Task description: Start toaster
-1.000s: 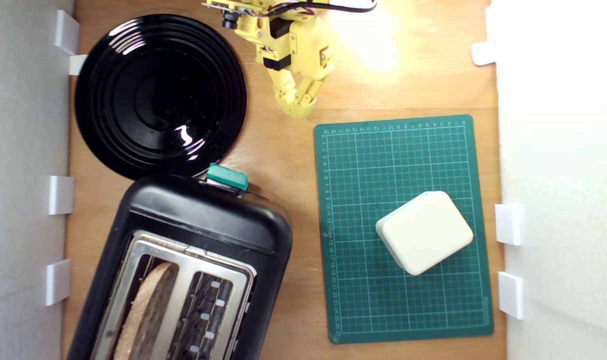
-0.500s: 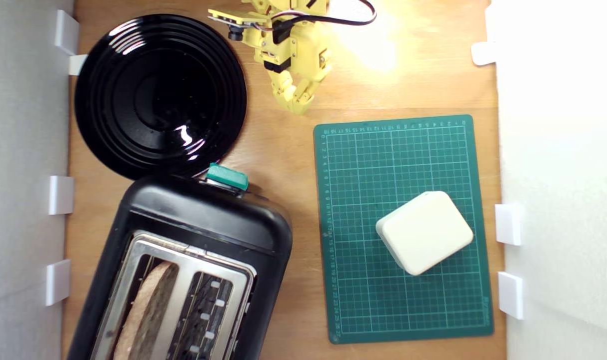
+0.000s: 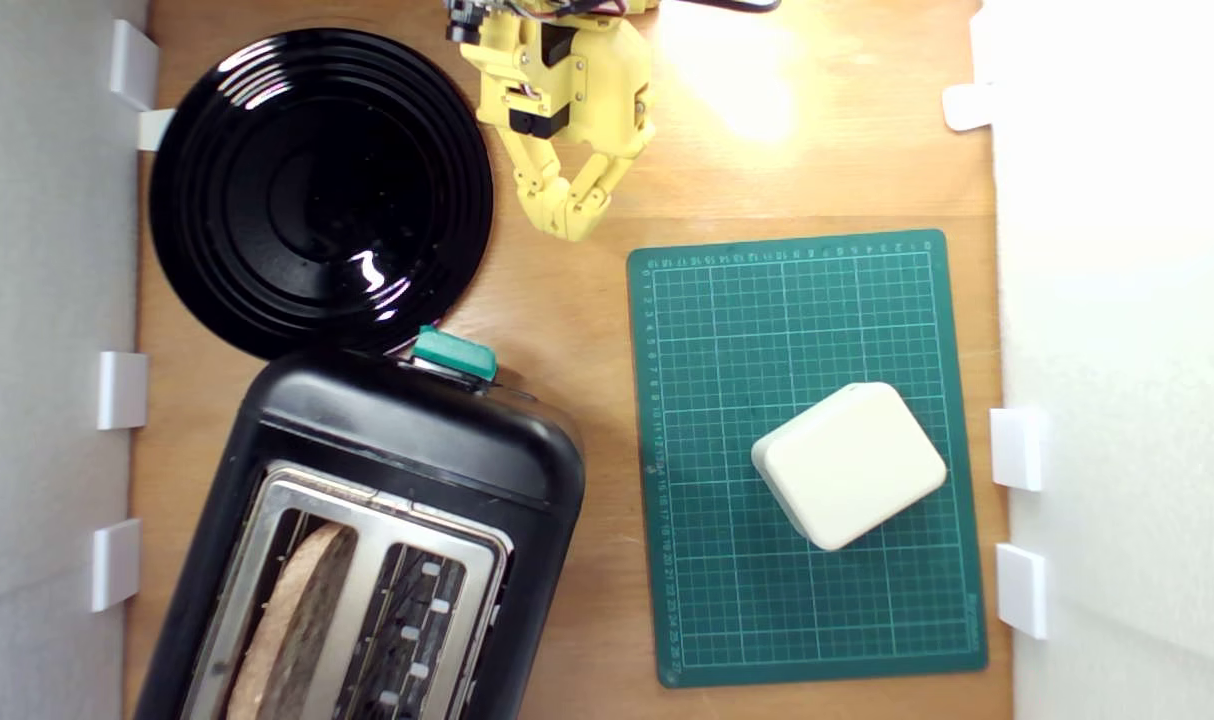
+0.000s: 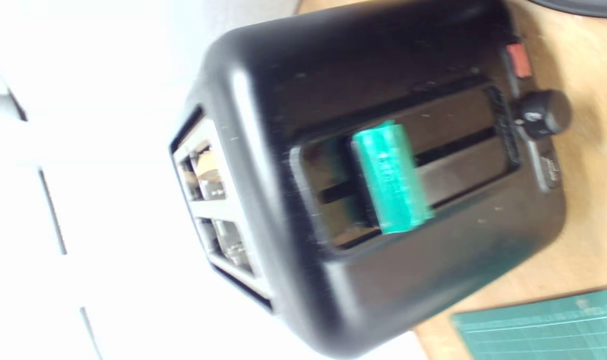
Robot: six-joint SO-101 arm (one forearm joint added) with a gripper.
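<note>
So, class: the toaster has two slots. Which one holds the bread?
The slot on the exterior view's left holds the bread, a brown slice standing in it. The other slot shows only bare wire guides.

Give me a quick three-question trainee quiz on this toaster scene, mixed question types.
1. True or false: the gripper touches the toaster's green lever.
2. Which slot holds the bread, going by the exterior view: A) the left one B) the right one?
3. Fill in: the white box rests on the green ___.

Key: 1. False, it hangs apart from the lever, beside the plate. 2. A. 3. Mat.
</note>
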